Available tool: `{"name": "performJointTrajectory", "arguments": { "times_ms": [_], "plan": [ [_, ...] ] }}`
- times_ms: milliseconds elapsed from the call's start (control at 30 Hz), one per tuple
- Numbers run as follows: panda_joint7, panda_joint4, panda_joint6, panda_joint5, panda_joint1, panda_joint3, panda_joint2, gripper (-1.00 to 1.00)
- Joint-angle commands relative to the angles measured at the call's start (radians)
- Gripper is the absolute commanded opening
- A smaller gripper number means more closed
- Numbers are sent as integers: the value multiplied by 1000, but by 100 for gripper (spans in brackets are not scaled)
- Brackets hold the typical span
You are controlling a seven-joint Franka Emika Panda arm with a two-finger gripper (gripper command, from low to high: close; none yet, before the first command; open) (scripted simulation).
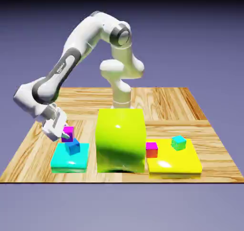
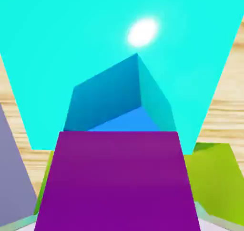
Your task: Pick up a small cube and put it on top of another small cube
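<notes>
The small magenta-purple cube (image 1: pixel 68 131) sits between the fingers of my gripper (image 1: pixel 66 135), which is shut on it and tilted over the table's left side in the exterior view. It hangs just above and slightly left of the small deep-blue cube (image 1: pixel 73 147), which rests on a flat cyan slab (image 1: pixel 64 162). In the hand view the magenta cube (image 2: pixel 116 182) fills the bottom and hides most of the fingers; only pale bits of them show in the bottom corners. The blue cube (image 2: pixel 114 101) lies just beyond it on the cyan slab (image 2: pixel 57 44).
A big lime-green block (image 1: pixel 120 139) stands in the middle, close to the right of the cyan slab. Further right lies a yellow slab (image 1: pixel 176 164) carrying a pink cube with a red side (image 1: pixel 151 149) and a teal-green cube (image 1: pixel 178 142).
</notes>
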Motion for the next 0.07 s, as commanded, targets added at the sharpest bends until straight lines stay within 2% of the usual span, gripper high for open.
{"name": "performJointTrajectory", "arguments": {
  "times_ms": [0, 33],
  "plan": [
    [17, 36, -43, -25, -11, -15, -15, 100],
    [34, 72, -87, -49, -23, -30, -30, 100]
  ]
}}
